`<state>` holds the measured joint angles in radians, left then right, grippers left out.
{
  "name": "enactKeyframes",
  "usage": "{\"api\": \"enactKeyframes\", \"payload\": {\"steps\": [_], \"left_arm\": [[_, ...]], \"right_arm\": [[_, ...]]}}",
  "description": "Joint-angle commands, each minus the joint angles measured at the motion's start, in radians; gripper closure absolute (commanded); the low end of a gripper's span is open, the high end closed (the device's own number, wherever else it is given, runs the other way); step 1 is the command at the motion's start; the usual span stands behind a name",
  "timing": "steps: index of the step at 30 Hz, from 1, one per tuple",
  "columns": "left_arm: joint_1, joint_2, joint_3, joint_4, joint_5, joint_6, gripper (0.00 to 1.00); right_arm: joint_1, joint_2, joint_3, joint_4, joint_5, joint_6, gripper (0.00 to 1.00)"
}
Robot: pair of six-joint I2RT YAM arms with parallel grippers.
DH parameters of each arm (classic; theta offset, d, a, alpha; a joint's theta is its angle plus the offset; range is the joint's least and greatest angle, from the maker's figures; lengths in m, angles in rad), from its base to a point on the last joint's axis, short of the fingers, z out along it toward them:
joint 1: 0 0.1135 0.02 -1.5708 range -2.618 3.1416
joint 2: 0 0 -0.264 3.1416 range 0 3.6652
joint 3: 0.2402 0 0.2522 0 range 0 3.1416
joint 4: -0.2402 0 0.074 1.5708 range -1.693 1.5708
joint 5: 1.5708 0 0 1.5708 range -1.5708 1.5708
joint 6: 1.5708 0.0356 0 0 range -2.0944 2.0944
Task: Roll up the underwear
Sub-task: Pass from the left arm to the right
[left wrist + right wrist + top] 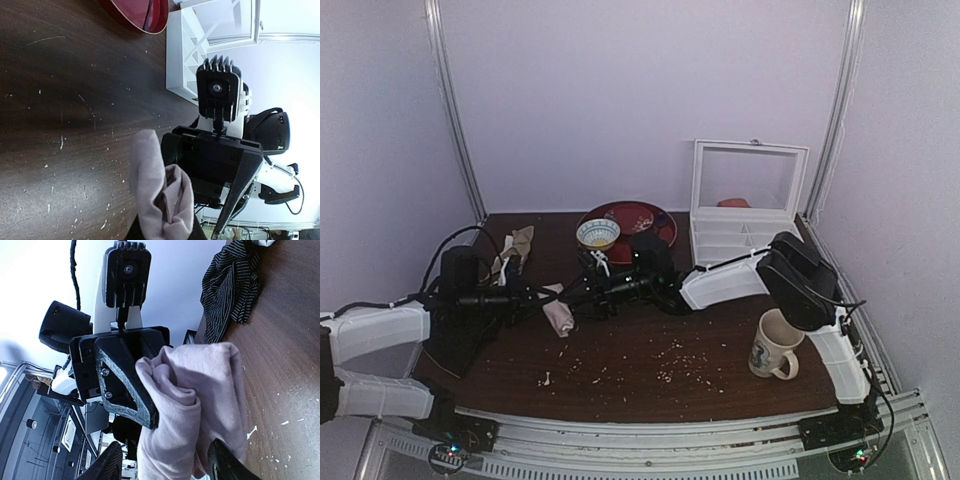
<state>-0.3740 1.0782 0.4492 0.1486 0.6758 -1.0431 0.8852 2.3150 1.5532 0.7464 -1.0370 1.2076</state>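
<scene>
Pink, soft underwear (200, 405) bunched in a crumpled roll, pinched between both the left hand (545, 297) and right hand (582, 292).

No text or label can be read anywhere.

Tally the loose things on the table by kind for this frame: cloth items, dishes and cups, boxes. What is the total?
Cloth items: 3 - the pink underwear, the black cloth, the beige cloth.
Dishes and cups: 3 - the red plate, the small bowl, the mug.
Boxes: 1 - the white box, lid up.
Total: 7
</scene>
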Motion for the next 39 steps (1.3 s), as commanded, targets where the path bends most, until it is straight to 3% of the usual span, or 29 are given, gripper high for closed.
{"api": "enactKeyframes", "payload": {"steps": [1, 12, 18, 26, 31, 37, 39], "left_arm": [[0.022, -0.015, 0.027, 0.075, 0.036, -0.003, 1.00], [0.052, -0.050, 0.039, 0.082, 0.061, -0.020, 1.00], [0.060, -0.026, -0.004, 0.217, 0.081, -0.101, 1.00], [0.060, 0.004, -0.002, 0.221, 0.080, -0.097, 1.00], [0.060, -0.008, 0.021, 0.099, 0.057, -0.027, 1.00], [0.060, -0.003, 0.026, 0.064, 0.041, -0.006, 1.00], [0.060, -0.001, 0.024, 0.074, 0.042, -0.016, 1.00]], "right_arm": [[-0.006, 0.027, -0.017, 0.139, -0.020, 0.083, 0.44], [-0.008, 0.054, -0.025, 0.260, -0.013, 0.176, 0.44], [-0.011, 0.096, 0.006, 0.400, 0.001, 0.289, 0.44], [-0.009, 0.109, 0.031, 0.475, 0.003, 0.359, 0.44], [-0.009, 0.093, 0.026, 0.473, -0.013, 0.361, 0.52], [-0.009, 0.078, 0.021, 0.459, -0.030, 0.349, 0.66], [-0.009, 0.079, 0.024, 0.450, -0.037, 0.341, 0.64]]}}
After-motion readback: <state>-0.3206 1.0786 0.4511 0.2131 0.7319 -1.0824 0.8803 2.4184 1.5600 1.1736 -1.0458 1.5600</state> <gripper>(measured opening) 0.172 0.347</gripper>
